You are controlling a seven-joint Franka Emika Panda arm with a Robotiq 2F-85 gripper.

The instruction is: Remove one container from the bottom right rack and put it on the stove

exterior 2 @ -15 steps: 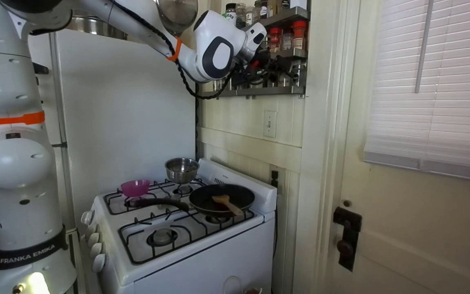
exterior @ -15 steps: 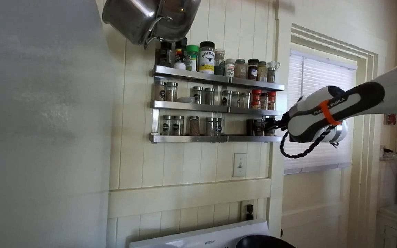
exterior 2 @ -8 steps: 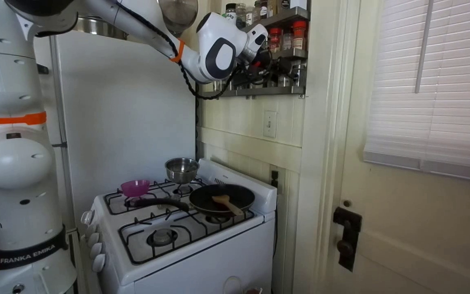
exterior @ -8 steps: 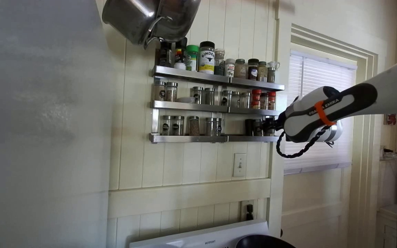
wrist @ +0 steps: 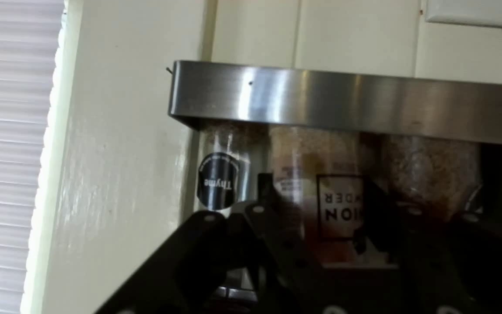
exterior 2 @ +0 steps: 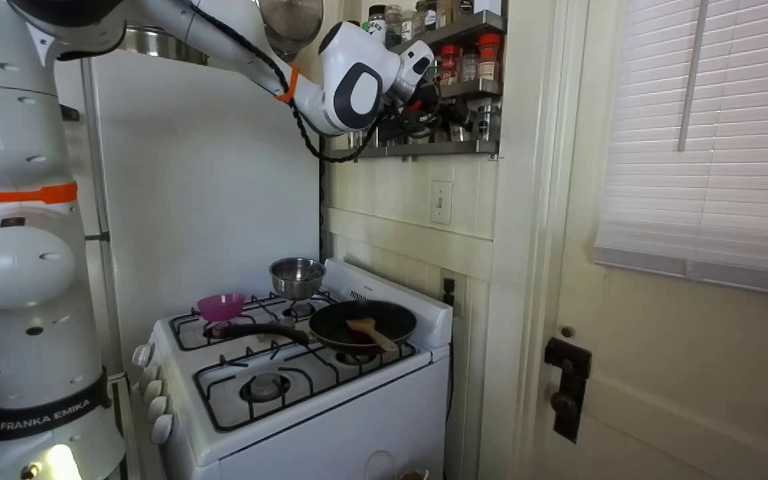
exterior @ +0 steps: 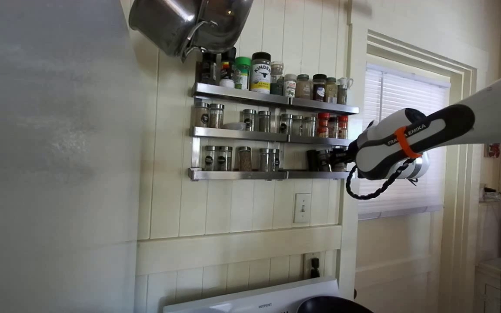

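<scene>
Bottom right rack [exterior: 315,174] above stove [exterior 2: 344,420], panelled wall [exterior: 242,204]; gripper [wrist: 323,200] astride jar [wrist: 316,159], grip indeterminable; black container [exterior: 312,161] now tilted left.

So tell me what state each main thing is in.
Onion powder container: on the bottom right rack
Hand: jaws either side of that container; grip unclear
Black container: tilted
Thyme jar: upright
Frying pan: on the stove, wooden utensil resting in it
Steel bowl: upright on the stove
Pink bowl: upright on the stove
Bare burner: no flame visible
Blind: lowered
Door: looks shut
Light switch: too small to tell
</scene>
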